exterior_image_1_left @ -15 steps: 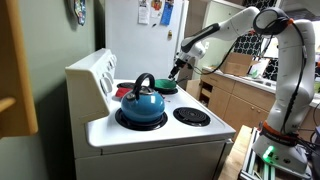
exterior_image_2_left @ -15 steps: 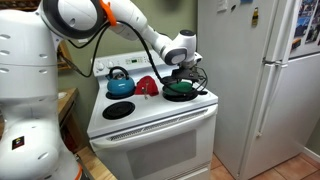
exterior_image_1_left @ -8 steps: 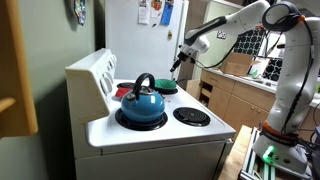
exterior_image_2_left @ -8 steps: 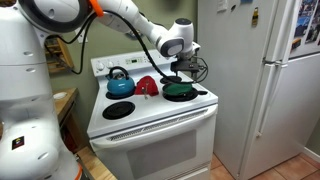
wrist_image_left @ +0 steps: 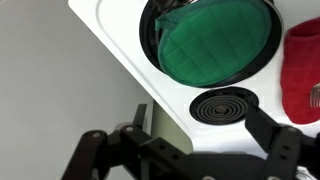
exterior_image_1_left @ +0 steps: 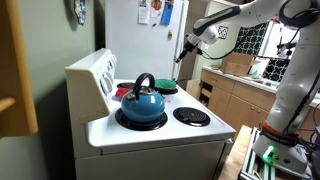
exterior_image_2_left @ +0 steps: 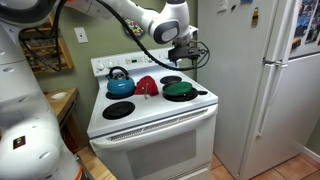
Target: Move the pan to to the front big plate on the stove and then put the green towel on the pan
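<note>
In an exterior view, the blue kettle (exterior_image_2_left: 120, 82) sits on a rear burner with the red cloth (exterior_image_2_left: 147, 86) just beside it. To their right, the pan (exterior_image_2_left: 183, 96) rests on a front burner of the stove (exterior_image_2_left: 150, 125), and the green towel (exterior_image_2_left: 179, 88) is spread over it. The gripper (exterior_image_2_left: 185, 58) hangs above, jaws wide and empty, so both of the 2 steps look done and only pulling clear seems left.

Stove top (wrist_image_left: 115, 45), seen from above.
Black pan (wrist_image_left: 150, 35) with green towel (wrist_image_left: 215, 42) lying over it, covering its inside; small coil burner (wrist_image_left: 225, 105) just beside the pan; red item (wrist_image_left: 303, 65) at right edge; gripper (wrist_image_left: 188, 155) with jaws spread, holding nothing.
</note>
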### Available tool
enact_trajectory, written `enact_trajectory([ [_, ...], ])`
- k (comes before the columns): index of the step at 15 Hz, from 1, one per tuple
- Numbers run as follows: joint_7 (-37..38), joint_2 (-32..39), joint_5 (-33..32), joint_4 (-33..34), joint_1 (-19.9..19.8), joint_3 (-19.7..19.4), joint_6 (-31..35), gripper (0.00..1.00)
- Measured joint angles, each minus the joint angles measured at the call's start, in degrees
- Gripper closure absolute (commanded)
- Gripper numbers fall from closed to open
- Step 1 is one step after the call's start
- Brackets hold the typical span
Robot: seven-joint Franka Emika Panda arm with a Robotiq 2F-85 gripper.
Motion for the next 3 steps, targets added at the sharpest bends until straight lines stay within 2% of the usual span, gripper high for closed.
enact_trajectory([
  [3, 0.1, -1.3, -0.5, -0.5, 0.4, -0.6, -0.7, 0.00],
])
